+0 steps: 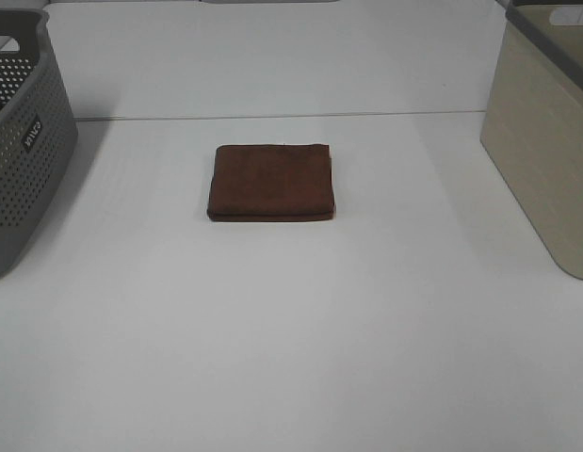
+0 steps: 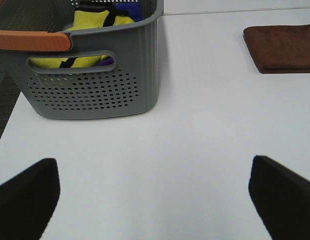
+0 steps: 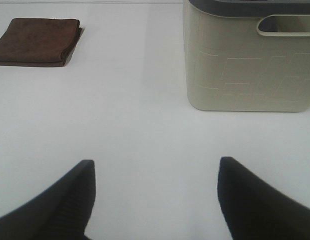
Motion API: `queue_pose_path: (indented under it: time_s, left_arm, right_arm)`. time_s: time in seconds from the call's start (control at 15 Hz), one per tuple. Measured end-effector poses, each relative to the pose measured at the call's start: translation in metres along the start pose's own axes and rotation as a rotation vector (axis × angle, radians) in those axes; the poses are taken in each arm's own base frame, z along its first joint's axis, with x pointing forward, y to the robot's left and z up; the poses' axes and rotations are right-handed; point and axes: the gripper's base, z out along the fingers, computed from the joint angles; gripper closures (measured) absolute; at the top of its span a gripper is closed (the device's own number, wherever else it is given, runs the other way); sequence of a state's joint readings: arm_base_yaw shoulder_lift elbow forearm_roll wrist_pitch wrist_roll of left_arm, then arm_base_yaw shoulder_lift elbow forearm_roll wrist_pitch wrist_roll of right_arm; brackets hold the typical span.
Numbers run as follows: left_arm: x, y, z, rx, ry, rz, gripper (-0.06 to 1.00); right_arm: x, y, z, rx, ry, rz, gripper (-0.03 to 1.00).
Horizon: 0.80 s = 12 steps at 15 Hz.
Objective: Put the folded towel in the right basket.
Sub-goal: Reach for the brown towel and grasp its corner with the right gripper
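A folded brown towel (image 1: 271, 182) lies flat in the middle of the white table. It also shows in the left wrist view (image 2: 281, 47) and in the right wrist view (image 3: 37, 41). The beige right basket (image 1: 545, 141) stands at the table's right edge and shows in the right wrist view (image 3: 247, 57). My left gripper (image 2: 155, 197) is open and empty over bare table, well short of the towel. My right gripper (image 3: 155, 197) is open and empty, near the beige basket. Neither arm shows in the exterior high view.
A grey perforated basket (image 1: 18, 141) stands at the left edge. In the left wrist view it (image 2: 92, 80) holds yellow and blue cloth (image 2: 97, 22) and has an orange handle (image 2: 32, 40). A seam (image 1: 272, 117) crosses the table behind the towel.
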<state>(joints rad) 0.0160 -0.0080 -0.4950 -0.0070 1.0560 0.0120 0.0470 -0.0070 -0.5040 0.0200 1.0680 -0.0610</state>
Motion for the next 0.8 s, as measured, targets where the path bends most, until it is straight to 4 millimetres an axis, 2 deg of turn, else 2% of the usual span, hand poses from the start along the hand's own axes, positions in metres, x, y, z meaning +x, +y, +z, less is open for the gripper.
queue_pose_path:
  time_s: [0.8]
  left_arm:
    - [0.0,0.0,0.0,0.0,0.0,0.0,-0.03]
  right_arm:
    - [0.0,0.0,0.0,0.0,0.0,0.0,0.31]
